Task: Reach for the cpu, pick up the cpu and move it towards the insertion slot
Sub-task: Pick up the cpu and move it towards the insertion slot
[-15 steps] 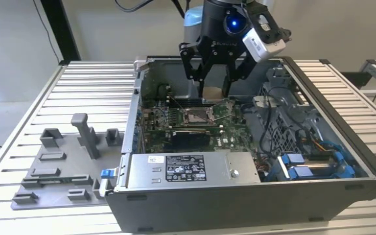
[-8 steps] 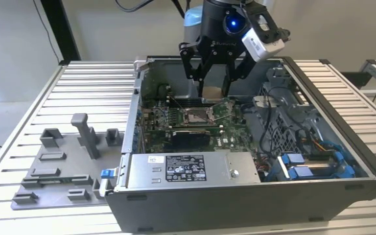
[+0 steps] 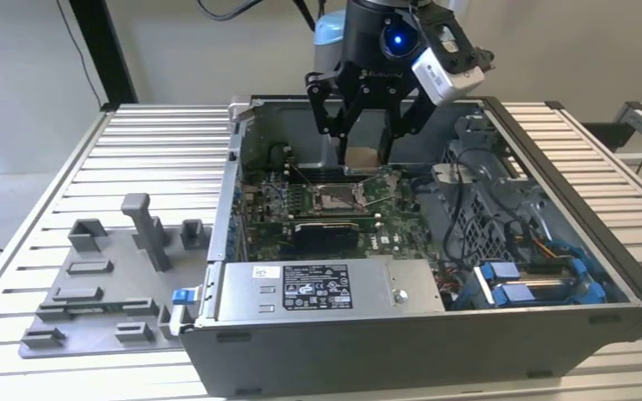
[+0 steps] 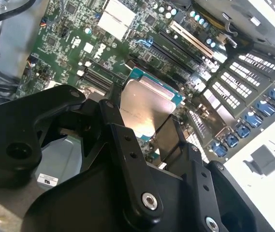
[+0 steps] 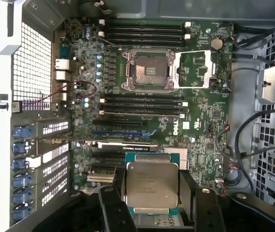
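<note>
I am gripping the cpu (image 5: 151, 187) between my closed fingers (image 5: 112, 209), so the pick is done. I am holding it above the motherboard (image 5: 200, 121), well short of the open insertion slot (image 5: 149, 71) beyond.

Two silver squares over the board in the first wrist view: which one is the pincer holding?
The cpu, clamped in the pincer above the board. The other, the insertion slot, sits open beside the memory slots.
</note>
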